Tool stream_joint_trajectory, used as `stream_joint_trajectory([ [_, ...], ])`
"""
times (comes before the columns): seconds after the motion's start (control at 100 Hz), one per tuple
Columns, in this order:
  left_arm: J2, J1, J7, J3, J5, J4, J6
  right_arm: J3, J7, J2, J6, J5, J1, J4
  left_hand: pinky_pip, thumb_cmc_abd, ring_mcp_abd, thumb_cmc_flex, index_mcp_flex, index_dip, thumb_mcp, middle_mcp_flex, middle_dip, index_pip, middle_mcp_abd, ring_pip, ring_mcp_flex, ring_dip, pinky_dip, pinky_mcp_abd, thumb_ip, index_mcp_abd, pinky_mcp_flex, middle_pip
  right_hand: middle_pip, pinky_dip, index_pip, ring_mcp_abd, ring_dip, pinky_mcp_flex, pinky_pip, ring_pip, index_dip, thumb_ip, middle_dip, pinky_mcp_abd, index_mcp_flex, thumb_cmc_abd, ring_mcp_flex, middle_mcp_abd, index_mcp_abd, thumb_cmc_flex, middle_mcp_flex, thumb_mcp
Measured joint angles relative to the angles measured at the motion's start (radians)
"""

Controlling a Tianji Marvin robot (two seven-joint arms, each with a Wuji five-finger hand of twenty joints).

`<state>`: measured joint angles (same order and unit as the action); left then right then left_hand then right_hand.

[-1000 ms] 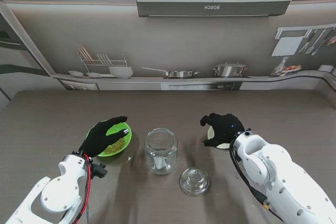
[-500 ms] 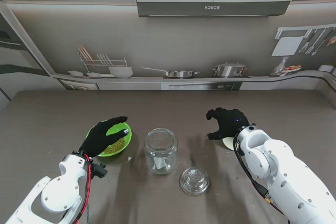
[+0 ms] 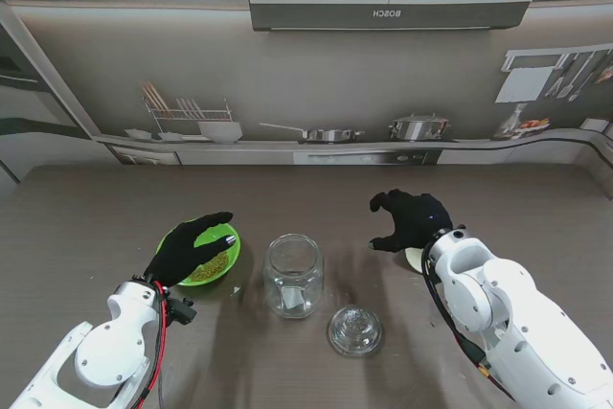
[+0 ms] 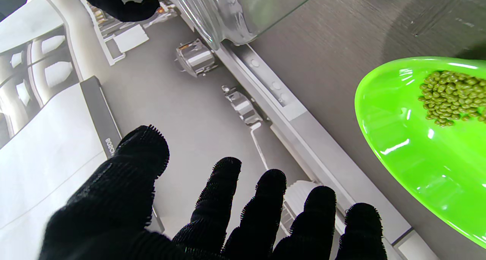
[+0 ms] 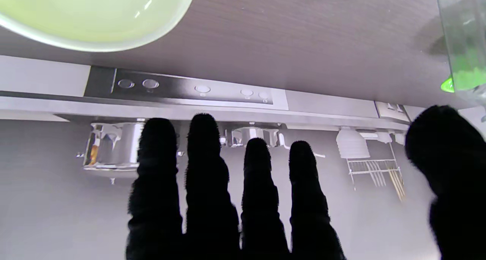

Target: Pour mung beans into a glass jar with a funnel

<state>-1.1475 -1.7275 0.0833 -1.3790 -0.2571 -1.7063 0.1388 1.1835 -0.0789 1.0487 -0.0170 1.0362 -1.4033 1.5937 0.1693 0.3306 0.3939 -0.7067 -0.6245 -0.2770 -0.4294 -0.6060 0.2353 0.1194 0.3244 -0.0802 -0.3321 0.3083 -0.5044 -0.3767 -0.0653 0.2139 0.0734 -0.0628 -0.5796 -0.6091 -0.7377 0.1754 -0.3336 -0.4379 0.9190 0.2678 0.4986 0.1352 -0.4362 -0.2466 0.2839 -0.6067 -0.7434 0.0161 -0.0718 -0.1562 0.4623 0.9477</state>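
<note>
The right hand (image 3: pixel 410 222) is seen right of centre in the stand view, fingers spread and curled downward, with nothing held; the wrist view shows four fingers (image 5: pixel 205 169) and the thumb apart over bare surface. A pale funnel (image 3: pixel 415 258) lies just beside and partly under this hand, nearer the lower edge of the frame; its wide rim fills the upper left of the right wrist view (image 5: pixel 91 17). Whether the hand touches it cannot be told. The left hand (image 3: pixel 192 246) is placed at lower left of the stand view, fingers apart, over the near rim of the green bowl (image 3: pixel 226 265); no grasp is visible, and in the left wrist view the fingers (image 4: pixel 224 199) are spread free of the bowl (image 4: pixel 410 153). The bowl holds a small heap of mung beans (image 4: pixel 452 96), covering only part of its floor. The glass jar (image 3: pixel 294 275) stands at centre frame between the two hands, open-mouthed; no beans are seen in it, though something pale, not identifiable, shows low inside. Its glass lid (image 3: pixel 355 329) rests on the surface (image 3: pixel 96 208), nearer the lower edge of the frame. Judged progress: early. Lid is off; funnel not yet seated on jar; bowl not yet lifted; pouring not begun.
</note>
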Motion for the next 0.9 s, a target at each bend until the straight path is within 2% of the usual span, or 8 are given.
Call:
stream_joint_trajectory([
  [0.18,0.0,0.001,-0.001,0.001,0.001,0.0,0.0,0.046,-0.017,0.003,0.021,0.019,-0.027,0.053,0.0,0.0,0.0,0.0,0.0,0.0,0.0,0.0,0.0,0.0,0.0,0.0,0.0,0.0,0.0,0.0,0.0,0.0,0.0,0.0,0.0,0.0,0.0,0.0,0.0,0.0,0.0,0.0,0.0,0.0,0.0,-0.001,0.0,0.0,0.0,0.0,0.0,0.0,0.0,0.0],
  [0.5,0.001,0.009,-0.009,0.009,0.005,0.007,-0.001,0.141,-0.057,0.004,0.037,0.057,-0.07,0.097,0.0,0.0,0.0,0.0,0.0,0.0,0.0,0.0,0.0,0.0,0.0,0.0,0.0,0.0,0.0,0.0,0.0,0.0,0.0,0.0,0.002,0.011,0.01,0.0,0.0,0.0,0.0,0.0,0.0,0.0,0.0,-0.009,0.001,0.0,0.0,0.0,0.0,0.0,0.0,0.0],
  [0.72,0.003,0.021,-0.014,0.026,0.007,0.017,-0.005,0.213,-0.098,-0.002,0.008,0.068,-0.089,0.095,0.0,0.0,0.0,0.0,0.0,0.0,0.0,0.0,0.0,0.0,0.0,0.0,0.0,0.0,0.0,0.0,0.0,0.0,0.0,0.0,0.014,0.014,0.025,0.0,0.0,0.013,-0.013,-0.007,0.0,0.0,0.004,-0.009,0.001,0.0,0.0,0.0,0.0,0.0,0.0,0.0],
  [0.9,0.005,0.037,-0.027,0.045,0.009,0.026,-0.013,0.272,-0.131,-0.011,-0.069,0.057,-0.102,0.079,0.0,0.0,0.0,0.0,0.0,0.0,0.0,0.0,0.0,0.0,0.0,0.0,0.0,0.0,0.0,0.0,0.0,0.0,0.0,0.0,0.028,0.025,0.045,0.0,0.0,0.029,-0.04,-0.018,0.0,0.0,0.013,-0.011,0.0,-0.024,0.018,0.0,0.0,0.001,-0.014,-0.002],
])
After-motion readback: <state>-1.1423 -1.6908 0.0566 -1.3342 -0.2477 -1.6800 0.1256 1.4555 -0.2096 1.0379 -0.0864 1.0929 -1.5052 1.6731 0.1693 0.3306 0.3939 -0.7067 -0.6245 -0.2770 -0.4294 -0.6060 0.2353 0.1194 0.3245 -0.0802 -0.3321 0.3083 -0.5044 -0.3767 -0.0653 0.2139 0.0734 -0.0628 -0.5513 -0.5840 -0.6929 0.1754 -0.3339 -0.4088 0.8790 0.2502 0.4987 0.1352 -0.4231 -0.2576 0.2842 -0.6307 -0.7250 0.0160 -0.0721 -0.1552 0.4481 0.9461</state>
